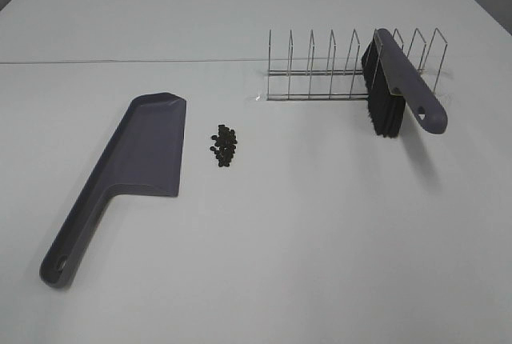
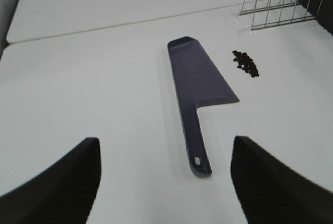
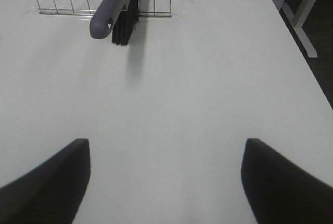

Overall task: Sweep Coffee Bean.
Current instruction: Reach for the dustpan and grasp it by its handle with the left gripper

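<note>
Left gripper (image 2: 165,143): jaws spread wide and holding nothing. My wrist view looks between the two fingers towards the dustpan, and nothing touches it.
Right gripper (image 3: 166,143): also fully open and empty, facing the brush across bare table.
Exterior high view: neither arm appears in it.
Coffee bean (image 1: 225,145): a loose dark cluster lying flat, just left of centre in the exterior high view and just beside the dustpan blade's right edge, not touching it.
Dustpan (image 1: 136,160): lies flat in the left half of the frame, with its handle running to the lower left.
Brush (image 1: 400,80): stands propped in the wire rack (image 1: 320,64) at upper right, bristles down and handle end pointing lower right.
Table (image 1: 320,240): white, with both tools and the rack resting on it.
Step in hand: I judge it to be pick-up, since no tool is gripped yet.
Method, right: I would close on the brush handle near its free end and lift it straight out so the rack wires do not snag the bristles.
Method, left: I would grip the dustpan handle mid-length and keep the blade edge flat on the table.
Risk: the beans are small and will probably roll, so short, gentle strokes towards the blade look safest.
</note>
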`<state>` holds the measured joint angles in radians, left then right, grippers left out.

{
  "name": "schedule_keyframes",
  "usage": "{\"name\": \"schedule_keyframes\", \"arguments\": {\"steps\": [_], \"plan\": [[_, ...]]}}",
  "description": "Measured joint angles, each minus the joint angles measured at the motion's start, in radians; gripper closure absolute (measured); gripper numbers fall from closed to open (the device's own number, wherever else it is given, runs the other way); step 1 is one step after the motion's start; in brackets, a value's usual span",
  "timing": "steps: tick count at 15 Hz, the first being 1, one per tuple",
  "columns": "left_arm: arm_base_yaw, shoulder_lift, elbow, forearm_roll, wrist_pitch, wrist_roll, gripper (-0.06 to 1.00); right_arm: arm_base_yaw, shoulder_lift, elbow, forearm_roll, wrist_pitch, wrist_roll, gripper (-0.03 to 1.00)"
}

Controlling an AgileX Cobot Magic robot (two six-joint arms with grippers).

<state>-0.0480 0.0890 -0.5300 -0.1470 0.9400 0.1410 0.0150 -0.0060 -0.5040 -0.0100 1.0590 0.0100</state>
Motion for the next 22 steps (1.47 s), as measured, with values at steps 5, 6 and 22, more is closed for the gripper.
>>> {"name": "schedule_keyframes", "arguments": {"steps": [5, 6, 22], "plan": [[0.0, 0.471, -0.018, -0.048, -0.127, -0.045, 0.27, 0.0, 0.0, 0.0, 0.0, 0.0, 0.0, 0.21], [0.0, 0.564, -0.033, -0.07, -0.159, -0.046, 0.27, 0.0, 0.0, 0.0, 0.0, 0.0, 0.0, 0.21], [-0.176, 1.627, -0.394, -0.089, -0.345, -0.09, 0.27, 0.0, 0.0, 0.0, 0.0, 0.0, 0.0, 0.21]]}}
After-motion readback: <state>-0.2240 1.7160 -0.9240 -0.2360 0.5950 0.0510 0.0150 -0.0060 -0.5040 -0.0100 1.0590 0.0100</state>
